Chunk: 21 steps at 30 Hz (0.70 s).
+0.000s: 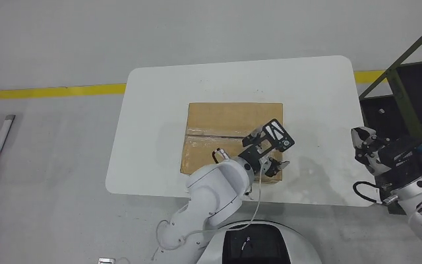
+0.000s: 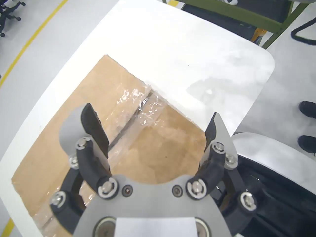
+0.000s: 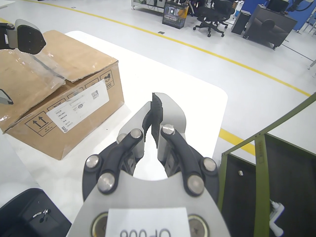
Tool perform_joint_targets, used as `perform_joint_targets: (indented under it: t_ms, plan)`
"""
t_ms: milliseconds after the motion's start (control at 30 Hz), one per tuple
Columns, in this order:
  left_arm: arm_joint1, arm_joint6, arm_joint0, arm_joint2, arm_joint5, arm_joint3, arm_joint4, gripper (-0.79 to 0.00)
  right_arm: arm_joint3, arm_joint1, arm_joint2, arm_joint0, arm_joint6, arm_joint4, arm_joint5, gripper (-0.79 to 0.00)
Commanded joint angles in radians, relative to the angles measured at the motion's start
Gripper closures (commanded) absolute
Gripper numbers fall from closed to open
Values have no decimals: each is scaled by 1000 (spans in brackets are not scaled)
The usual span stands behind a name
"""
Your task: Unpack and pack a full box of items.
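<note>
Tape, clear and crinkly, is running across the top of the brown cardboard box, which is sitting in the middle of the white rounded counter. My left gripper is hanging wide open just above that tape. My right gripper is pinching shut on nothing, well off to the side.

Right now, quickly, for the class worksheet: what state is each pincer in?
Left pincer: open, empty, over the cardboard box.
Right pincer: shut, holding nothing.
</note>
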Motion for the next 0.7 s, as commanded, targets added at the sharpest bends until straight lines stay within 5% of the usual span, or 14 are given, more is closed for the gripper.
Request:
perform_joint_targets:
  t_ms: [0,300,400,667]
  plan:
    - [2,-8,-8,9,-24,10,35,-785,0,-1,2,-2,-1,0,0,0]
    - [4,11,-28,28,-24,39,114,-643,2,-4,2,-9,-6,0,2,0]
    - [5,11,-39,33,-37,45,161,-376,-1,-4,-2,-8,-4,-2,1,0]
    - [10,17,-42,47,-91,46,230,-379,-3,-6,-9,-3,0,-12,-4,0]
